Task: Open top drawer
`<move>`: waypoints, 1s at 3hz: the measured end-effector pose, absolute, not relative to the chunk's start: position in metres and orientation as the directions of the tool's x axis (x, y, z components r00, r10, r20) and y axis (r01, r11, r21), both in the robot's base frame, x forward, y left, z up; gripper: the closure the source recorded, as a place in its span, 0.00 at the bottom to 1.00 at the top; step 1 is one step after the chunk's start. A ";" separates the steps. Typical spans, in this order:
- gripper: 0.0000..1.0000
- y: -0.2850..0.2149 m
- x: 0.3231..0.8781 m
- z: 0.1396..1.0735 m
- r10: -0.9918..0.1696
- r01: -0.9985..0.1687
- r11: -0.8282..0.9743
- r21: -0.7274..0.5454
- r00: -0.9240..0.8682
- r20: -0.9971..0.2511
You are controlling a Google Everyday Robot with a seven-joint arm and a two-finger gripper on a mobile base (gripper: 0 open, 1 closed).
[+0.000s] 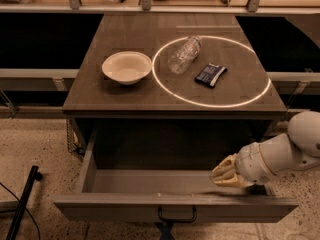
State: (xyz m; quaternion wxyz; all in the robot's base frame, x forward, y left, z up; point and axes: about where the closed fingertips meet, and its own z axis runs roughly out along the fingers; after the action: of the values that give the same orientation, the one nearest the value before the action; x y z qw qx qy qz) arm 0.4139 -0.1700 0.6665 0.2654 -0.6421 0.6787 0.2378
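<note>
The top drawer (150, 204) is pulled far out from under the dark wooden tabletop (130, 96); its grey front panel faces the bottom of the view, with a small black bail handle (176, 216) at its centre. The drawer's inside looks bare. My gripper (223, 174), with pale tan fingers on a white arm (285, 151), hangs over the drawer's right end, just behind the front panel and to the right of the handle. The two other drawer fronts are out of view.
On the tabletop sit a cream bowl (127, 67), a lying clear plastic bottle (184, 54) and a dark snack packet (210, 74), the last two inside a bright ring of light (165, 86). A black pole (22, 201) leans at the lower left. Speckled floor lies around the cabinet.
</note>
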 end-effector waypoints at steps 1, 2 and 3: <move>1.00 -0.169 0.414 0.666 -0.745 -0.998 0.061 -0.018 -0.034 -0.666; 1.00 -0.165 0.410 0.660 -0.738 -0.999 0.044 -0.004 -0.030 -0.674; 1.00 -0.162 0.400 0.654 -0.727 -1.000 0.017 0.019 -0.025 -0.686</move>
State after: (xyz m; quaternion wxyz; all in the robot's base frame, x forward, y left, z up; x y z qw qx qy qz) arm 0.4004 -0.1617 0.6544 0.2570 -0.6490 0.6652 0.2649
